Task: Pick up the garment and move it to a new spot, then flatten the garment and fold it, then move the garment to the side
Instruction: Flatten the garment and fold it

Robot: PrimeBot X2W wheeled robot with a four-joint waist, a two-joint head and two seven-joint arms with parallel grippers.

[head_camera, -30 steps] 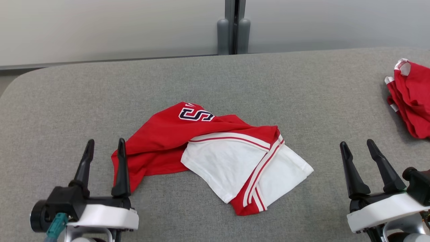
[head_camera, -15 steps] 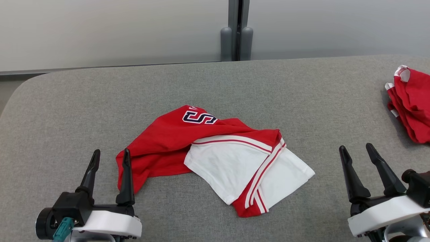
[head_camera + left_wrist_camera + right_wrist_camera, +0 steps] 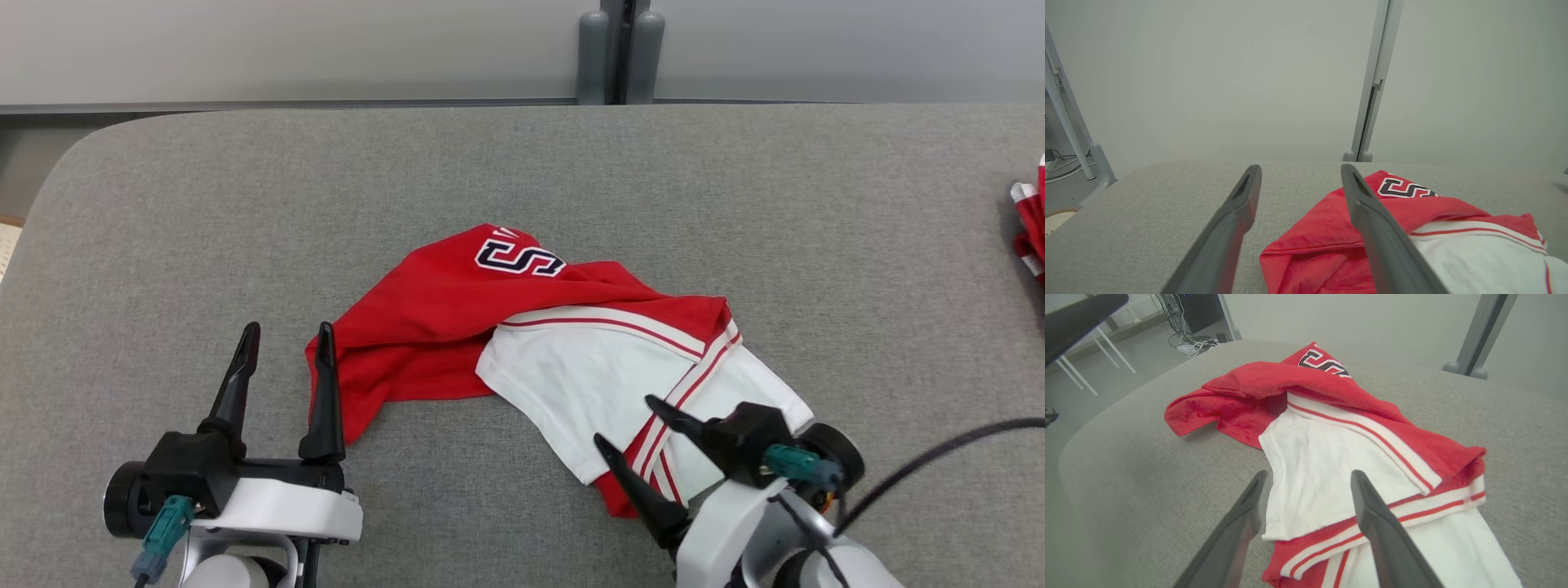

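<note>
The garment (image 3: 457, 327), a red jersey with white sleeves, striped trim and part of its black lettering showing, lies crumpled mid-table. It also shows in the left wrist view (image 3: 1331, 241) and the right wrist view (image 3: 1331, 428). My left gripper (image 3: 286, 339) is open at the jersey's left red corner, its right finger well above the cloth edge. My right gripper (image 3: 624, 420) is open and angled leftward over the near white sleeve and striped hem (image 3: 1372, 535), nothing between its fingers.
The grey padded table (image 3: 163, 229) has a rounded far-left corner. A second red-and-white cloth lump (image 3: 1030, 220) sits at the right edge. A grey post (image 3: 620, 49) and pale wall stand behind. A black cable (image 3: 939, 457) trails from my right arm.
My right gripper has swung in from the right side and turned left over the jersey's near white sleeve. The head camera has shifted. The left gripper has barely moved.
</note>
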